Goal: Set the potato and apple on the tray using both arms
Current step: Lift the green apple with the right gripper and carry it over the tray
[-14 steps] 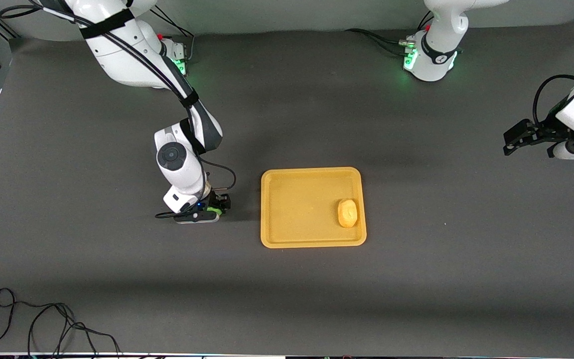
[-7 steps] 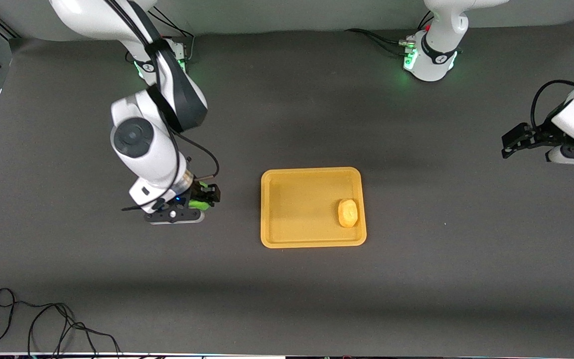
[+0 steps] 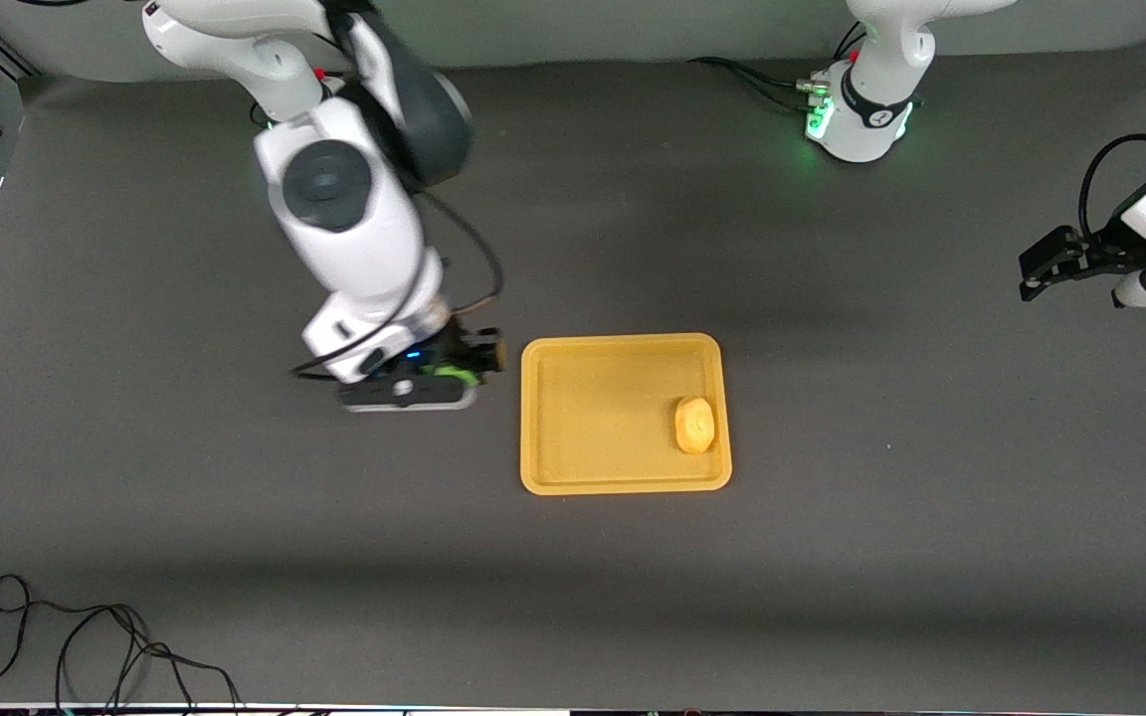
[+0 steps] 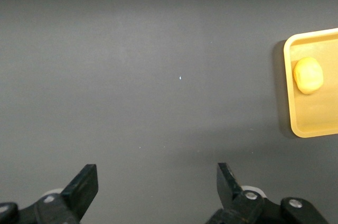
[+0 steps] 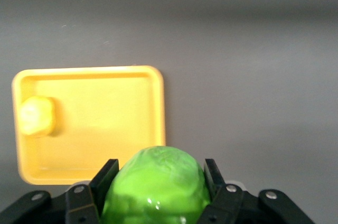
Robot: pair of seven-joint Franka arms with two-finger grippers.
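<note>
The orange-yellow tray (image 3: 583, 418) lies mid-table. The potato (image 3: 694, 425) lies in it near the rim toward the left arm's end; it also shows in the right wrist view (image 5: 37, 116) and the left wrist view (image 4: 308, 75). My right gripper (image 3: 469, 366) is shut on the green apple (image 5: 156, 188) and holds it in the air over bare table beside the tray's rim at the right arm's end. Only a sliver of the apple (image 3: 454, 374) shows in the front view. My left gripper (image 3: 1041, 267) is open and empty, up at the left arm's end of the table, away from the tray.
Black cables (image 3: 86, 646) lie on the table near the front camera at the right arm's end. The arm bases (image 3: 857, 109) stand along the table edge farthest from the camera. Dark grey mat surrounds the tray (image 4: 311, 113).
My right gripper has lifted the apple off the table and carried it up and toward the tray. The left gripper has shifted slightly. The potato and tray have not moved.
</note>
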